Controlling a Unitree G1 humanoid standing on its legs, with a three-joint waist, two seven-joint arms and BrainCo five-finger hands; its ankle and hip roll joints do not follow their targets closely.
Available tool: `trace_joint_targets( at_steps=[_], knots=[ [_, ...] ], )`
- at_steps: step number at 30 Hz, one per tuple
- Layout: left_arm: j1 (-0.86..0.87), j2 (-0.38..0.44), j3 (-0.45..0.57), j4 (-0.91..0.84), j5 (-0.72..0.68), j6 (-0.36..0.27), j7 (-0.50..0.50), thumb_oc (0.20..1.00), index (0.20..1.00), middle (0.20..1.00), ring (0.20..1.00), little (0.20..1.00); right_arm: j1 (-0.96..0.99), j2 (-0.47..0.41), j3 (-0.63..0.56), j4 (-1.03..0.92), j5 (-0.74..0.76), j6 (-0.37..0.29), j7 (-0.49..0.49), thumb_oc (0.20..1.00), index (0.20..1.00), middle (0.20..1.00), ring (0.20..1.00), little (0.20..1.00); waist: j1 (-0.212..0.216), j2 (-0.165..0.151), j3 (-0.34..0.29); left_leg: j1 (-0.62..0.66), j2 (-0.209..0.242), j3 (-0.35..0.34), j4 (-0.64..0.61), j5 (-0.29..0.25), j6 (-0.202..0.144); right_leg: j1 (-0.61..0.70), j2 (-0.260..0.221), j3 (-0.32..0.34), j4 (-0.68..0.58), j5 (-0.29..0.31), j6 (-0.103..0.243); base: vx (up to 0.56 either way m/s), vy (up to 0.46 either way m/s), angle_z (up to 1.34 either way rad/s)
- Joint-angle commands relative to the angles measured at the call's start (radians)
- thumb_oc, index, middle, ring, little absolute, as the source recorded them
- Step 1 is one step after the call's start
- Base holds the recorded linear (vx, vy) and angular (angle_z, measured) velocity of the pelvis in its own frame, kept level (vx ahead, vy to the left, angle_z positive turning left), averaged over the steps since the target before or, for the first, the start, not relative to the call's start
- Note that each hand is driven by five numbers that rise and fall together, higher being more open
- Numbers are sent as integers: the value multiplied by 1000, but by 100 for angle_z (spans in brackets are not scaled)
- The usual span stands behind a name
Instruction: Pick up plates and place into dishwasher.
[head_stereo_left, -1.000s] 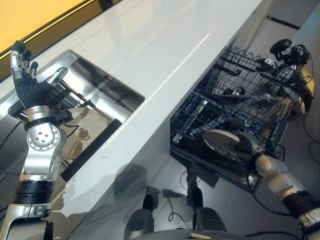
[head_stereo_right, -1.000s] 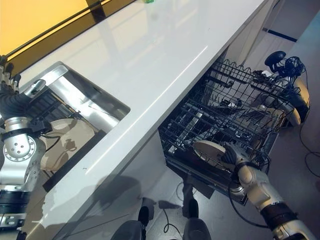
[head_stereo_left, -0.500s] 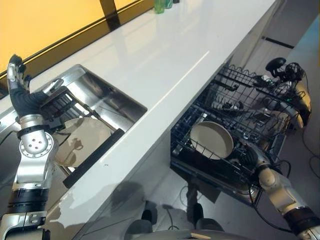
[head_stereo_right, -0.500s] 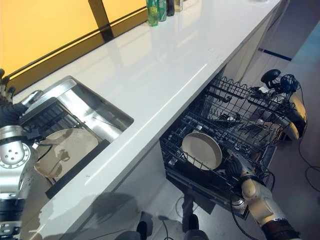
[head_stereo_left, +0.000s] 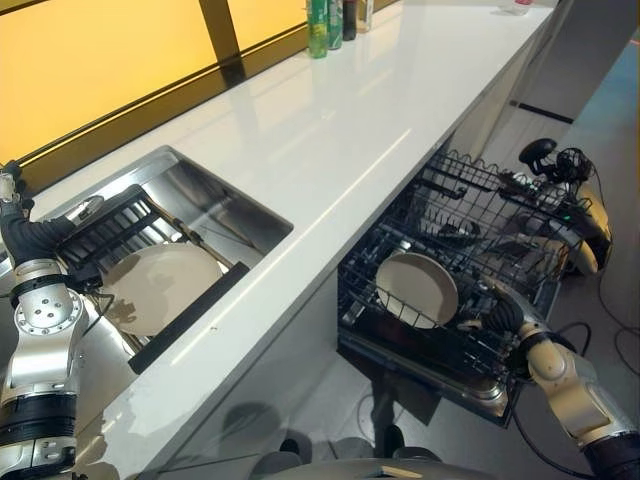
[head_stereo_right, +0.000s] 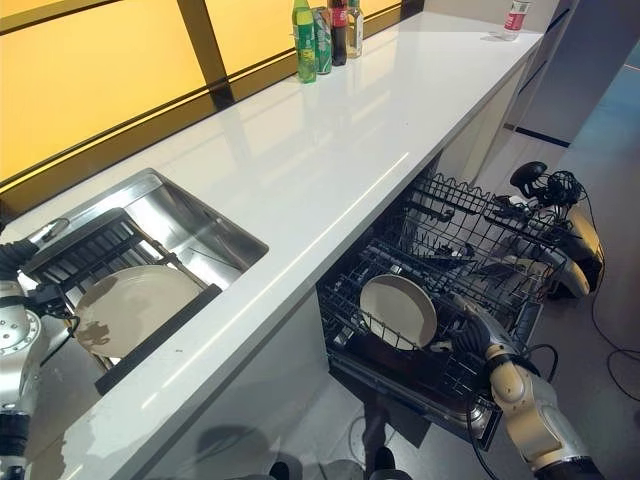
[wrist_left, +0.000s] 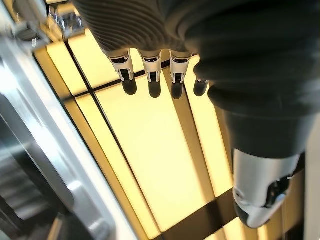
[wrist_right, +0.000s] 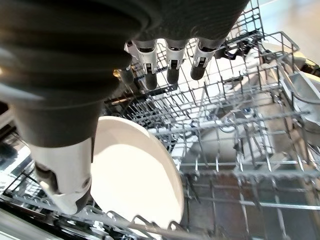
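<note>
Released within the last second, a round cream plate (head_stereo_left: 416, 289) now leans upright in the black wire dishwasher rack (head_stereo_right: 470, 250), no longer held in the hand. At far left, the left robot hand (wrist_left: 150, 75) hangs with fingers straight by the steel sink (head_stereo_left: 215, 205), where a second cream plate (head_stereo_left: 158, 287) waits; fetching it looks like the next move, with the black sink grate (head_stereo_left: 110, 228) crowding it. Across the white bench (head_stereo_right: 330, 130), the right robot hand (wrist_right: 170, 62) hovers beside the racked plate, fingers apart and empty.
</note>
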Motion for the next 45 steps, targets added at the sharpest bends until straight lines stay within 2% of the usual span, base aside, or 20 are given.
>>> trace_joint_targets(
  at_steps=[1,4,7,12,16,23,26,28,32,34,39,45],
  knots=[
    [32,82,4,80,50,-1,-18,1000,1000,1000,1000,1000,-40,-105,-51,-113,62,-26,-37,1000,1000,1000,1000,1000,18,4,-52,-119,51,-18,53,83,-33,-50,25,33,202,-167,10,61,83,-5],
    [77,91,25,113,77,8,-51,1000,1000,1000,1000,1000,-28,-105,-65,-144,87,-41,-79,1000,1000,1000,1000,1000,29,22,-44,-121,38,-18,-8,127,-30,-37,37,43,204,-176,13,98,148,-7],
    [74,116,16,178,63,0,-85,1000,1000,1000,1000,1000,-44,-123,-61,-155,113,-41,-116,1000,1000,1000,1000,1000,45,29,-36,-159,9,-36,-3,139,-25,-27,37,64,209,-189,16,95,202,-9],
    [30,136,-23,248,117,29,-125,1000,1000,1000,1000,1000,-34,-139,-86,-166,144,-59,-124,1000,1000,1000,1000,1000,23,37,-32,-143,-2,-23,7,123,-19,-49,14,59,234,-189,29,89,236,-12],
    [23,158,-59,248,140,40,-149,1000,1000,1000,1000,1000,11,-162,-120,-199,175,-59,-111,1000,1000,1000,1000,1000,3,26,-45,-109,-19,-11,9,94,-14,-63,-30,53,242,-177,53,168,224,2],
    [-9,189,-77,229,169,19,-70,1000,1000,1000,1000,1000,16,-182,-108,-201,199,-70,-122,1000,1000,1000,1000,1000,-16,12,-12,-118,-41,15,43,54,-1,-115,-86,74,252,-144,89,60,143,-3],
    [-30,238,-75,237,233,1,18,1000,1000,1000,1000,1000,24,-191,-100,-204,216,-79,-128,1000,1000,1000,1000,1000,-24,6,0,-124,-45,27,58,41,3,-126,-100,84,248,-133,100,56,64,-4],
    [-49,264,-85,241,256,3,25,1000,1000,1000,1000,1000,26,-200,-98,-206,225,-82,-130,1000,1000,1000,1000,1000,-29,4,5,-132,-47,32,70,34,4,-134,-104,91,251,-131,104,83,61,0],
    [-90,293,-142,256,307,41,-10,1000,1000,1000,1000,1000,15,-229,-94,-190,239,-92,-131,1000,1000,1000,1000,1000,-39,7,20,-140,-48,37,89,16,4,-151,-110,96,272,-146,106,55,70,3],
    [-119,300,-187,280,322,82,-43,1000,1000,1000,1000,1000,-7,-250,-86,-188,250,-87,-132,1000,1000,1000,1000,1000,-43,9,34,-153,-49,41,100,15,3,-166,-111,101,280,-145,108,-22,80,-4],
    [-213,304,-301,418,315,164,-105,1000,1000,1000,1000,1000,-100,-293,-48,-187,269,-60,-147,1000,1000,1000,1000,1000,-57,9,86,-212,-52,47,132,18,4,-238,-108,116,309,-131,107,-93,73,-10],
    [-254,274,-344,508,274,183,-171,1000,1000,1000,1000,1000,-155,-298,-17,-181,269,-49,-160,1000,1000,1000,1000,1000,-70,-9,129,-263,-57,54,168,16,6,-289,-105,132,327,-118,105,-55,47,-6]
  ],
)
